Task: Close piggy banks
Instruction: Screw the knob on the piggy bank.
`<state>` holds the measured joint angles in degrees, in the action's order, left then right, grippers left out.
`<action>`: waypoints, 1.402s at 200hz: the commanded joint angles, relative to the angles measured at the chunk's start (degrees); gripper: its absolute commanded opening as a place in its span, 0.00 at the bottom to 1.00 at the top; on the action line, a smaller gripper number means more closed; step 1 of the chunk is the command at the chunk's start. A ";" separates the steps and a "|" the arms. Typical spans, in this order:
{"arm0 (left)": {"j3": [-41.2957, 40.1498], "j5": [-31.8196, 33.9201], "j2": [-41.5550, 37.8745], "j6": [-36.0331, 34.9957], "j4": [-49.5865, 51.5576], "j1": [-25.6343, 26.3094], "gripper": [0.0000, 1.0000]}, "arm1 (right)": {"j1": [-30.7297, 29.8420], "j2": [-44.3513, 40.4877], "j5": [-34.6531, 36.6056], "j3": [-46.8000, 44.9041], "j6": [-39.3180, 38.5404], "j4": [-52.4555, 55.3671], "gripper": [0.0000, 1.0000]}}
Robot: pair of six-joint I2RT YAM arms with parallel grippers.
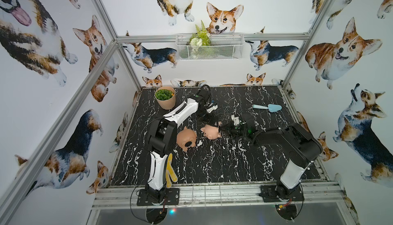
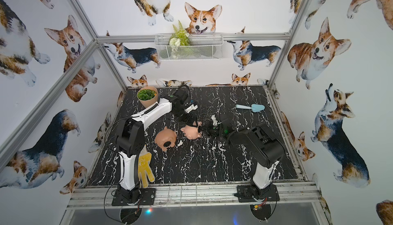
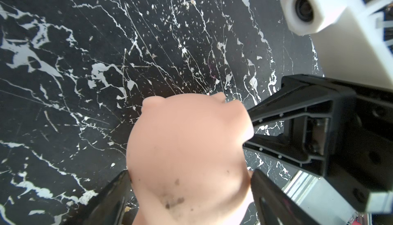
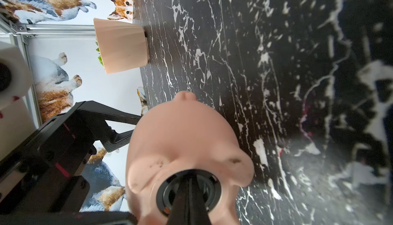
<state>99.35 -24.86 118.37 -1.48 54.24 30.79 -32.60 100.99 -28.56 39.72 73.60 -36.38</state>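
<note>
The pale pink piggy bank (image 1: 210, 131) (image 3: 187, 145) (image 4: 182, 132) is near the table's middle, belly turned toward the right arm. My left gripper (image 1: 211, 123) (image 3: 191, 174) comes from behind it, one finger pressed on each side of its body. The right gripper (image 1: 222, 130) (image 4: 189, 178) is shut, its joined tips pushed into the black belly plug (image 4: 161, 192). The darker tan-pink piggy bank (image 1: 186, 137) (image 2: 164, 137) lies just to its left with its black plug (image 1: 188, 143) facing up; no gripper touches it.
A peach plant pot (image 1: 165, 97) (image 4: 121, 45) stands at the back left beside the left arm. A blue trowel (image 1: 269, 107) lies at the back right. A yellow glove (image 1: 171, 170) lies at the front left by the left arm's base. A wire basket (image 1: 209, 47) hangs on the back wall.
</note>
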 commanded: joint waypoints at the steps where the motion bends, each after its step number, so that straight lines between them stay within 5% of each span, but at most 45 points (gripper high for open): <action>1: -0.39 -2.30 0.64 -1.10 5.18 0.81 0.89 | -0.02 0.01 3.16 0.08 4.71 -0.04 0.00; 154: -1.62 0.10 -0.81 -1.05 5.15 1.47 0.89 | 0.63 -1.44 1.60 1.14 4.94 5.90 0.00; 215: 0.00 3.13 -1.22 -1.71 6.04 1.51 0.89 | 1.60 -2.95 0.08 0.68 1.95 10.80 0.15; 280: 3.86 4.57 -1.18 -1.52 7.81 1.34 0.89 | 4.78 -10.20 -0.40 1.40 -5.14 23.33 0.18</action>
<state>101.62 -21.45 117.38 -2.39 59.75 32.25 -28.77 93.93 -29.69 40.45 71.64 -20.86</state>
